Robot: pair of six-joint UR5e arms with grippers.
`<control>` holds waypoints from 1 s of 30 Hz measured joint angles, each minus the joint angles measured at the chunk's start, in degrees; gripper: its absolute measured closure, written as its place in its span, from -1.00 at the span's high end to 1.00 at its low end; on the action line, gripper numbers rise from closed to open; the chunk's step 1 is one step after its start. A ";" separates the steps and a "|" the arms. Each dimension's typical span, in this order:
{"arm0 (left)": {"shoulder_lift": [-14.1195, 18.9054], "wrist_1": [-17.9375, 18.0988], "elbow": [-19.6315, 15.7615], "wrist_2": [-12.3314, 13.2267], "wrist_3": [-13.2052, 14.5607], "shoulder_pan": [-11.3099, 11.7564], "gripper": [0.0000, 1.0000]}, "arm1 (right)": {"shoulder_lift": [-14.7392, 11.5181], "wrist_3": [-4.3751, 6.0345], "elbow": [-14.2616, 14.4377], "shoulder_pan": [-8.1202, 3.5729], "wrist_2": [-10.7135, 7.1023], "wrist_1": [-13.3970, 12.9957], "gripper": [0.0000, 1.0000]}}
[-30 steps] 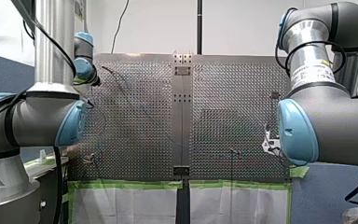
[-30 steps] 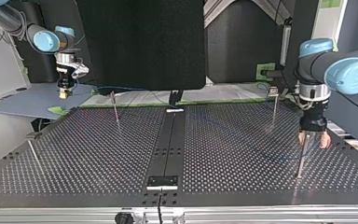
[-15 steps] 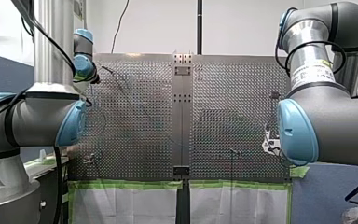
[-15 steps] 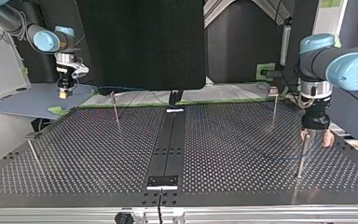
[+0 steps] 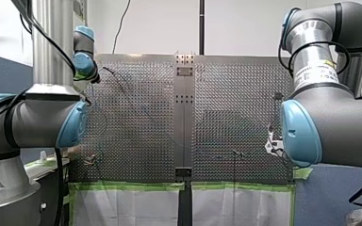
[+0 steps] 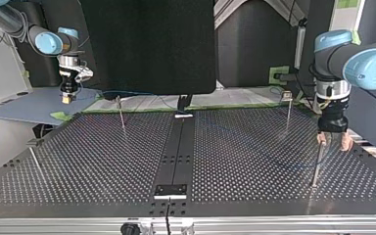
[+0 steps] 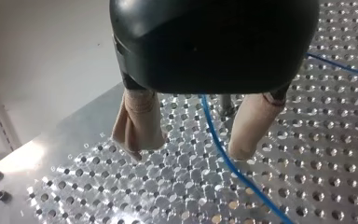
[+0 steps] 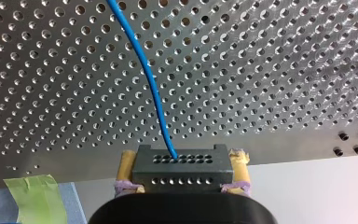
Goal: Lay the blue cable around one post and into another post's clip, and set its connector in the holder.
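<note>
The robot's left claw [image 7: 188,153] hangs released over the bench [image 7: 121,196], its beige-wrapped fingers [image 7: 137,123] spread. The blue cable [image 7: 235,170] lies on the holes and runs between them, nearer one finger than the other. Just behind it, also between the fingers, stands a thin post [image 7: 227,105]. Far across, past the bench's far edge at the top view's left, the right claw [image 8: 182,161] is clenched on a dark, hole-dotted connector [image 8: 179,173], a yellow pad on each side. The cable leaves the connector's face and stretches away over the bench; green tape [image 8: 32,193] lies beside this claw.
</note>
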 joint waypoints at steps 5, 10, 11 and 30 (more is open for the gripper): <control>1.46 -0.01 -0.35 0.09 -0.08 -0.24 1.00 | -0.01 0.03 -0.01 0.00 0.00 0.00 -1.00; 2.30 -0.54 -0.57 0.07 0.03 -0.54 1.00 | -0.01 0.18 0.00 0.00 0.00 -0.06 -1.00; 2.44 -0.68 -0.70 0.09 0.06 -0.60 1.00 | -0.01 0.21 0.00 0.00 0.00 -0.07 -1.00; 9.71 -3.54 -1.84 2.08 3.65 -1.26 1.00 | -0.01 1.34 -0.01 0.00 0.00 -0.33 -1.00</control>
